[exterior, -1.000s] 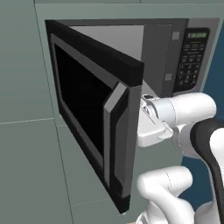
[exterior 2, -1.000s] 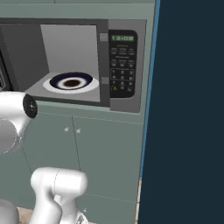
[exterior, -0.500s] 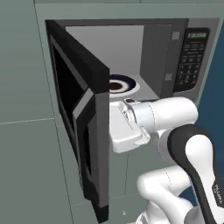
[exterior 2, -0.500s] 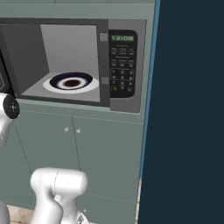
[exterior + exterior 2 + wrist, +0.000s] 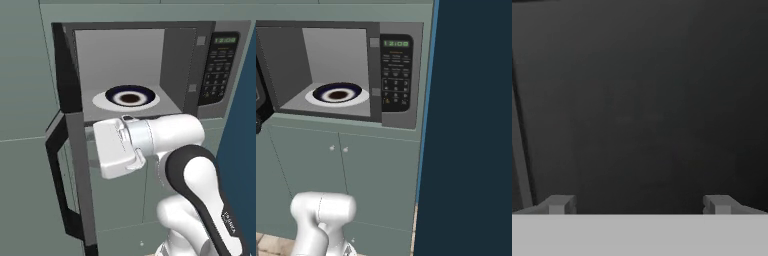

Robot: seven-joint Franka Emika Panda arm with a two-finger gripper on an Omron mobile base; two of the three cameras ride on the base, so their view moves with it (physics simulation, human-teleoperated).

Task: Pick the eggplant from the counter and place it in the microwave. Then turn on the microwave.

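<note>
The microwave [image 5: 210,75] is set into the grey-green wall with its door [image 5: 70,150] swung wide open to the left, seen almost edge-on. Its cavity holds a white plate [image 5: 129,98] with a dark blue ring and brown centre. My gripper [image 5: 639,205] is open with nothing between the fingertips [image 5: 559,204], facing the door's dark inner surface at close range. In the left base view my white hand [image 5: 116,152] sits just right of the door, below the cavity. The eggplant and the counter are out of view.
The keypad [image 5: 396,85] and green display [image 5: 396,43] are on the microwave's right side. Grey-green cabinet doors with small knobs [image 5: 332,148] lie below it. A tall dark blue panel [image 5: 471,125] stands close on the right. The door's black bar handle [image 5: 52,185] sticks out to the left.
The microwave door has swung from half open to wide open. My arm has moved left and lower with it, staying against the door's inner face. The gripper stayed open.
</note>
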